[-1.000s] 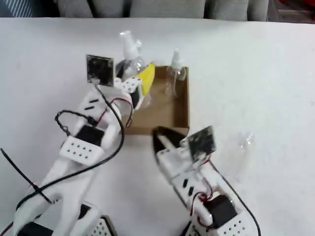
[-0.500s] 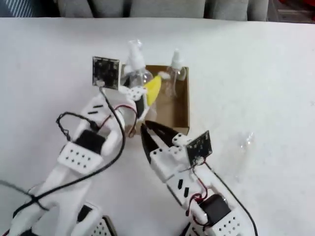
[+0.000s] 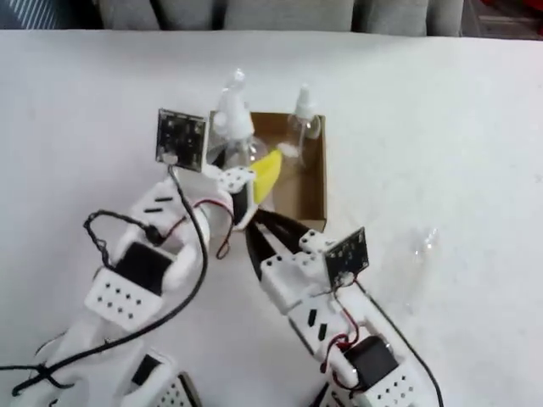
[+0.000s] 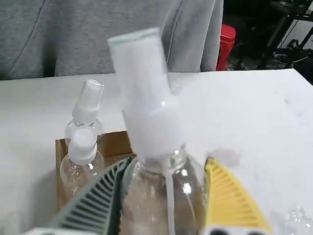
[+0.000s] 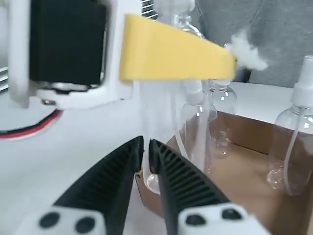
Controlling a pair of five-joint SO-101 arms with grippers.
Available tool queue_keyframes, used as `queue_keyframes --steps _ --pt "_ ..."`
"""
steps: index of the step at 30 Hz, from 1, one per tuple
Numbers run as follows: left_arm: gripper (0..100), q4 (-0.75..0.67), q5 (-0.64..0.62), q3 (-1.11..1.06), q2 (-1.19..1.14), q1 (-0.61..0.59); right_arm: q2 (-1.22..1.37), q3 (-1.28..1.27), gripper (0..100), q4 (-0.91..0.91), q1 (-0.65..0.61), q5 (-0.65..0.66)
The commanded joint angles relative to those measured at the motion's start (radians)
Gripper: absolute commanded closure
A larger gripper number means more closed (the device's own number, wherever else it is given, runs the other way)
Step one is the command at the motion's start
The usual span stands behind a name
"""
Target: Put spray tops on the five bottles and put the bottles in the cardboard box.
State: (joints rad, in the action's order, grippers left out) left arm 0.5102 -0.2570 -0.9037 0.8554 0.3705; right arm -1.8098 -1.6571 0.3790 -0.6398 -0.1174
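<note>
Left jaws clamped on spray-topped bottle [image 4: 161, 196], moved in over cardboard box [image 3: 301, 195], right jaws almost closed, empty

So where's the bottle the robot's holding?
In the high view, the bottle sits in the left pincer at the box's left edge, with another capped bottle standing in the box's far right corner.

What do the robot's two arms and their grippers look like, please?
The left arm and right arm are white plastic shells with black servos, red and black cables, and a dark circuit board at each wrist. The left gripper has one grey-green and one yellow ribbed finger; the right gripper has two black ribbed fingers.
</note>
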Motion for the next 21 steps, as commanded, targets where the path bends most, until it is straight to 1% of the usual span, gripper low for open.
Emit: queue_keyframes --steps 1,5,8,12,16,19,21 --pt "98 0.057 -0.003 0.064 0.113 0.018 0.012 -0.006 98.4 -0.018 0.036 0.003" --pt "98 0.100 -0.005 0.064 0.145 0.018 0.012 -0.006 98.4 -0.018 0.036 0.003" --pt "98 0.094 -0.003 0.055 0.143 0.016 0.010 -0.005 98.4 -0.012 0.035 0.003" --pt "98 -0.046 -0.003 -0.015 0.143 0.008 0.010 -0.002 98.4 0.012 0.035 0.003" --pt "98 -0.193 -0.002 -0.095 0.142 -0.053 0.007 0.020 98.4 0.137 0.035 0.002" --pt "98 -0.281 0.063 -0.153 0.142 -0.107 0.007 0.035 98.4 0.242 0.053 0.002" --pt "98 -0.338 0.114 -0.203 0.142 -0.119 0.007 0.044 98.4 0.283 0.107 0.003"
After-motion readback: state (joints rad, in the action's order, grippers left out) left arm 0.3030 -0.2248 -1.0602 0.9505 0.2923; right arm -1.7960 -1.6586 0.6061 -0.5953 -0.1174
